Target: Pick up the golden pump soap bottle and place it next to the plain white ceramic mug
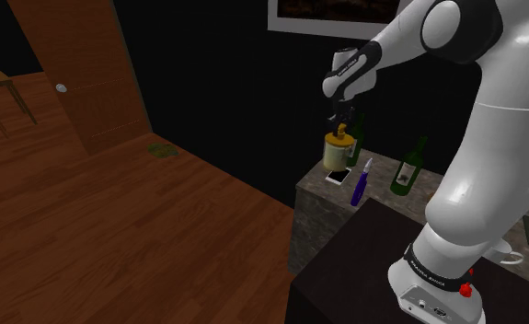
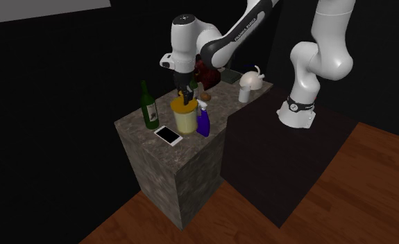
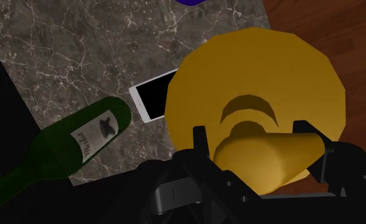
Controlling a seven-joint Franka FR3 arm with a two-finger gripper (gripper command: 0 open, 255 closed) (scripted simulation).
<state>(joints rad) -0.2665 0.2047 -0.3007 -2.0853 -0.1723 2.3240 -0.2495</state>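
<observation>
gripper point(image 3: 250, 130) — fingers clasping pump head of golden soap bottle point(image 2: 184, 119) | bottle over marble counter point(image 2: 156, 166), perhaps resting on it; second exterior view: phone point(image 2: 168, 134) at its 7 o'clock; white mug point(image 2: 245, 92) well apart — 2 o'clock

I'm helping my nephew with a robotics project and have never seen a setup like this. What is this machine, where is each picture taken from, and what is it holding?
It is a white robot arm on a box stand, ending in a black gripper. One picture looks from beside the stand. One looks from farther off, toward the counter's end. The third comes from a camera on the hand itself, looking down along the gripper.

On the stone counter stand a golden pump soap bottle, a green wine bottle and a purple spray bottle. A phone lies flat beside them, and a white mug sits farther back.

The gripper is down at the soap bottle's pump top. Whether it actually grips it, I cannot tell.
</observation>
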